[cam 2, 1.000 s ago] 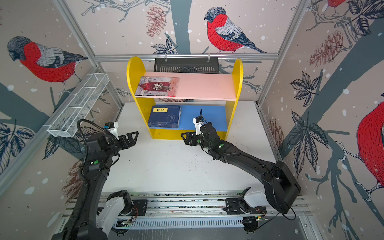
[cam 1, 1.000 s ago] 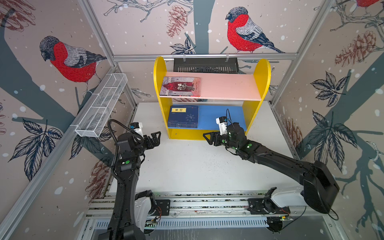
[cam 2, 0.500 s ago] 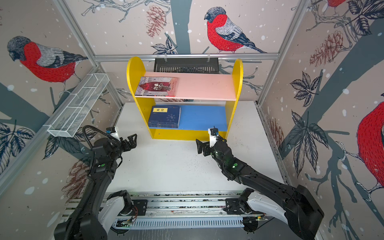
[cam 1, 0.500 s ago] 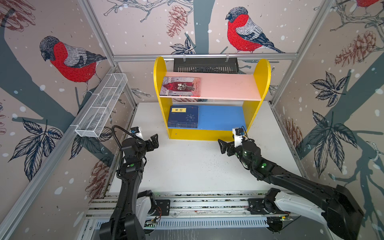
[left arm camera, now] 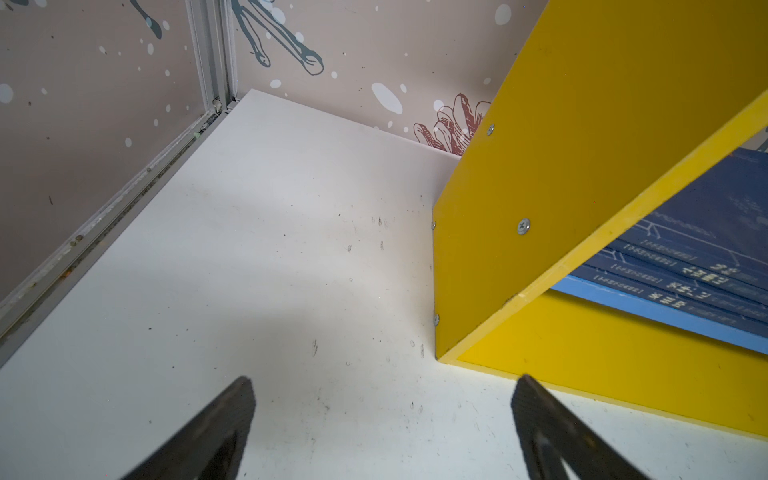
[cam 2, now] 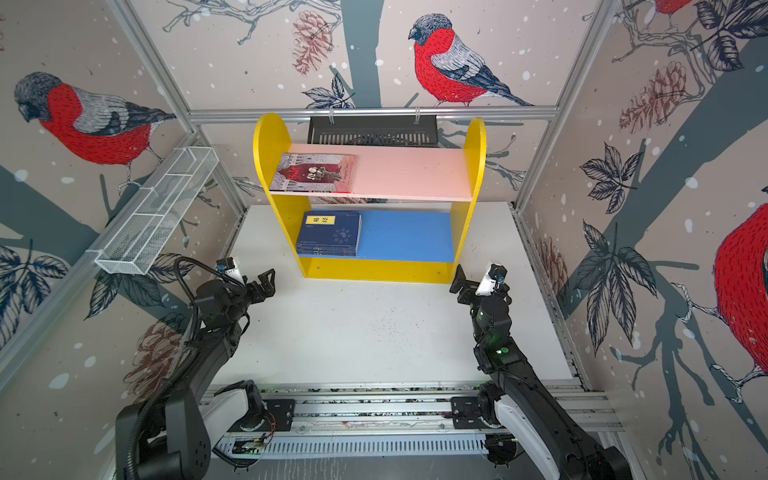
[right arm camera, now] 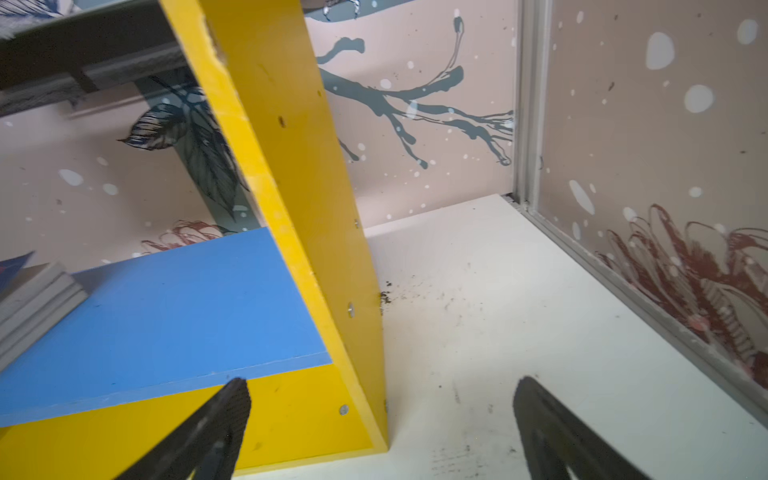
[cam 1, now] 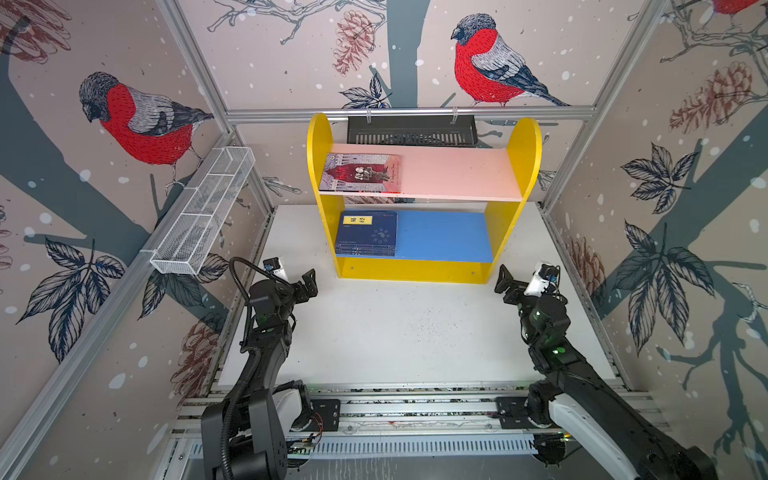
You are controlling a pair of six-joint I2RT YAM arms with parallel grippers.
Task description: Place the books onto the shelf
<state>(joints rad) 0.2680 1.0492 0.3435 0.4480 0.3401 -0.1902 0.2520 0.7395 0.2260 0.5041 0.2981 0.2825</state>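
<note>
**Books shelved, both pincers apart**

In both top views, the shelf (cam 1: 527, 166) is being seen at twelve o'clock on the worktop (cam 1: 395, 332). The navy books (cam 1: 368, 232) are being carried, stacked, at the blue board's (cam 1: 444, 235) nine o'clock end, the grey-and-red book (cam 1: 361, 173) likewise on the pink board (cam 1: 457, 174). The left pincer (cam 1: 309, 282) is being held at nine o'clock, the right pincer (cam 1: 505, 280) at three, jaws being kept wide apart.

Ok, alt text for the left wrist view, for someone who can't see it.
A stack of navy books lies on the blue lower board of a yellow shelf. The open, empty left claw hovers over the white table beside it.
</note>
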